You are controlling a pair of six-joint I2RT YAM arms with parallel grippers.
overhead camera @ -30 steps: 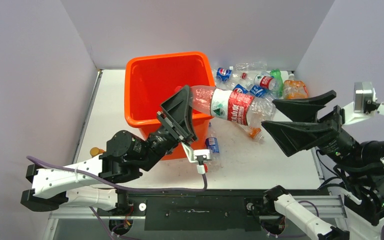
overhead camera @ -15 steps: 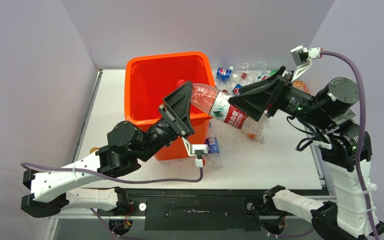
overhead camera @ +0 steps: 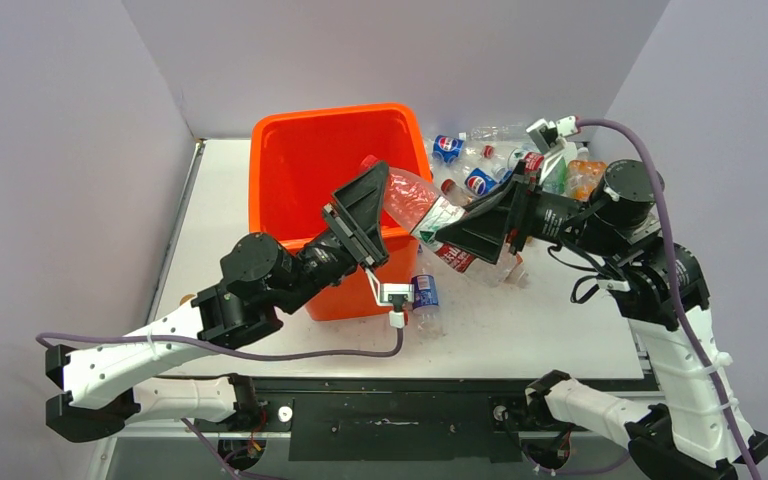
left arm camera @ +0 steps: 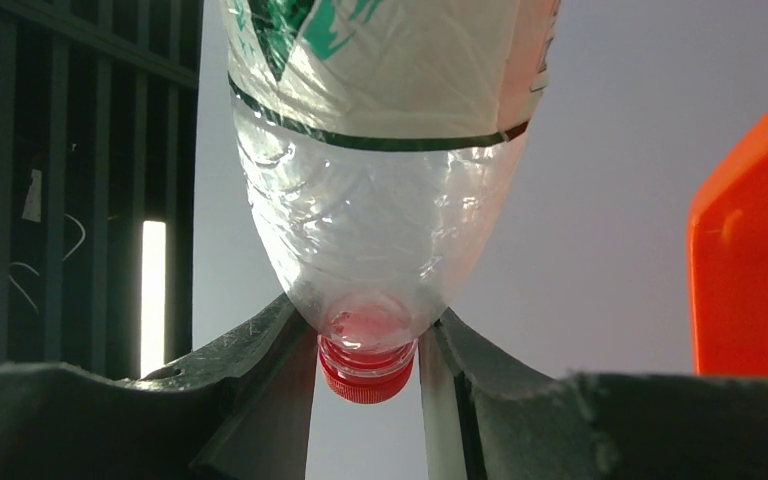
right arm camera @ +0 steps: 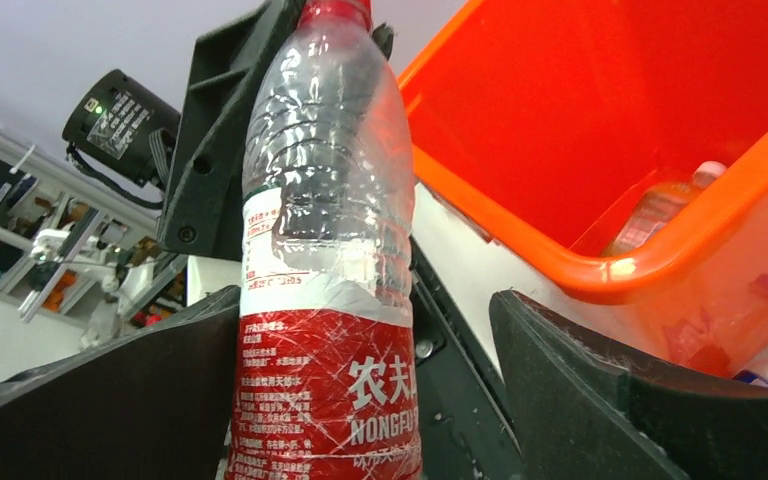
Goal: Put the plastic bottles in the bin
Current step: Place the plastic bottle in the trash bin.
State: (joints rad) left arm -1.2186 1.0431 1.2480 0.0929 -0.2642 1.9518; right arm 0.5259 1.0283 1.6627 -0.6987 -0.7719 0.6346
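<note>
The right gripper (right arm camera: 365,300), out at the table's (overhead camera: 220,200) right edge a second ago, has swung in and now straddles the lower half of the red-labelled bottle (overhead camera: 415,210), jaws spread wide and not yet pinching it. The left gripper (left arm camera: 368,350) stays clamped on the bottle's neck just above its red cap, holding it tilted across the near right rim of the bin (overhead camera: 290,125). A drop or handover looks close; one orange bottle (right arm camera: 660,210) lies inside and most of the remaining bottles (overhead camera: 480,160) wait in the far right corner
</note>
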